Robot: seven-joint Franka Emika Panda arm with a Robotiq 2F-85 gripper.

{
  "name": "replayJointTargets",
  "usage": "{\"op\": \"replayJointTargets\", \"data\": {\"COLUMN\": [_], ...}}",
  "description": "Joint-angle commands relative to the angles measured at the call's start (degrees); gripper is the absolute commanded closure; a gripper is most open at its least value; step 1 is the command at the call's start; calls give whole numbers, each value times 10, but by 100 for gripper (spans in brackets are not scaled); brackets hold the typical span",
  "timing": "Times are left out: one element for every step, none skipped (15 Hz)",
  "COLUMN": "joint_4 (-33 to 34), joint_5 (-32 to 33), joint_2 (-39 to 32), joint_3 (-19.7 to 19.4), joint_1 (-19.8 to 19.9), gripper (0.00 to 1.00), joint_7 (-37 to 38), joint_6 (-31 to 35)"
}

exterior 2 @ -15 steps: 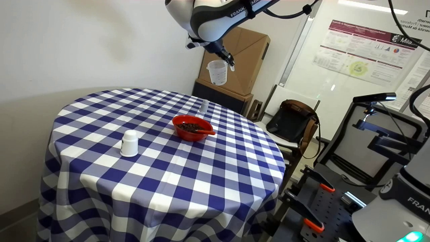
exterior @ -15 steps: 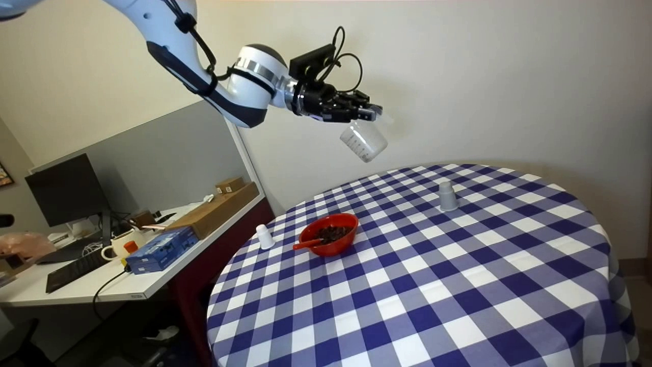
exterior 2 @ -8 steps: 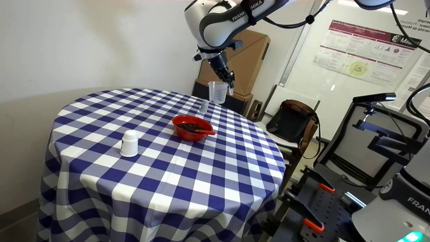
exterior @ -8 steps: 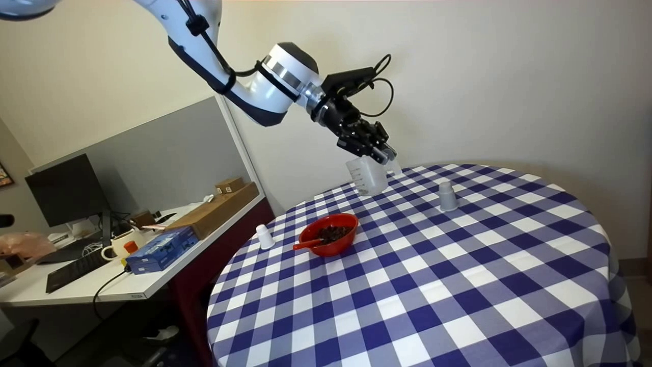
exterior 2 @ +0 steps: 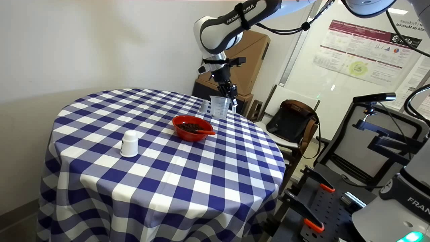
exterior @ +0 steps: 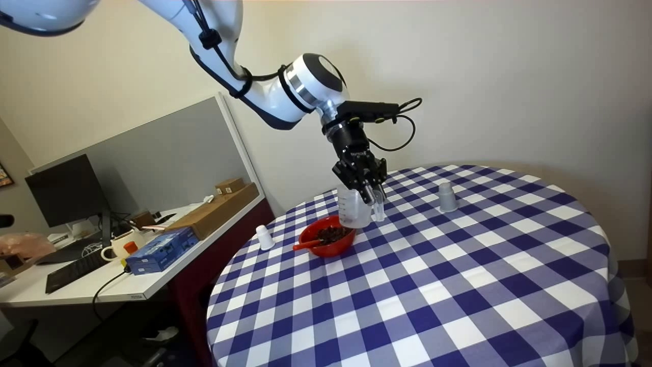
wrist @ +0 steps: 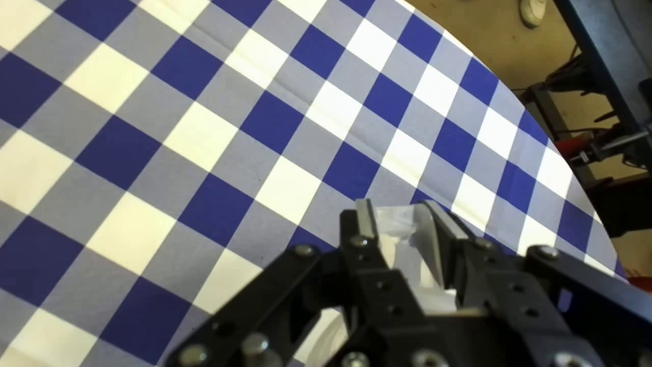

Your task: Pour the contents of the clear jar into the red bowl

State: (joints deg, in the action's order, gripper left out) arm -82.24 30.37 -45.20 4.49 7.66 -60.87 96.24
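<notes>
All 3 views look down on the tablecloth (exterior: 423,275), wrist view nearest.

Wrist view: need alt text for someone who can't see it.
Black gripper at the bottom, its jaws closed on a translucent part of the clear jar. A blue-and-white checked tablecloth fills most of the picture; tan floor shows beyond its curved edge at upper right.

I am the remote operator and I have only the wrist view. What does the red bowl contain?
Observer: Both exterior views show small dark pieces in the red bowl.
Operator: Thank you. Is the clear jar tilted for pouring?
Observer: No, in both exterior views it is nearly upright, mouth upward.
Operator: And does something cross the bowl's rim?
Observer: Yes, a red handle sticks out over it, perhaps a spoon's.
</notes>
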Motion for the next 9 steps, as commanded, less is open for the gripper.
{"op": "replayJointTargets", "data": {"joint_4": [27, 28, 28, 29, 30, 30, 31, 32, 34], "joint_5": [-40, -42, -39, -34, -30, -26, -21, -20, -18], "joint_2": [-3, -1, 0, -1, -4, -7, -12, -16, -23], "joint_3": [-32, -40, -49, -57, -64, -70, -76, -78, -81], "joint_1": [-3, -3, -5, -8, -11, -14, -19, -22, -26], "gripper": [93, 93, 93, 93, 93, 93, 93, 93, 93], "joint_7": [-3, 2, 11, 21, 32, 45, 64, 76, 96], "joint_6": [-26, -26, -26, -26, -26, -26, -25, -26, -26]}}
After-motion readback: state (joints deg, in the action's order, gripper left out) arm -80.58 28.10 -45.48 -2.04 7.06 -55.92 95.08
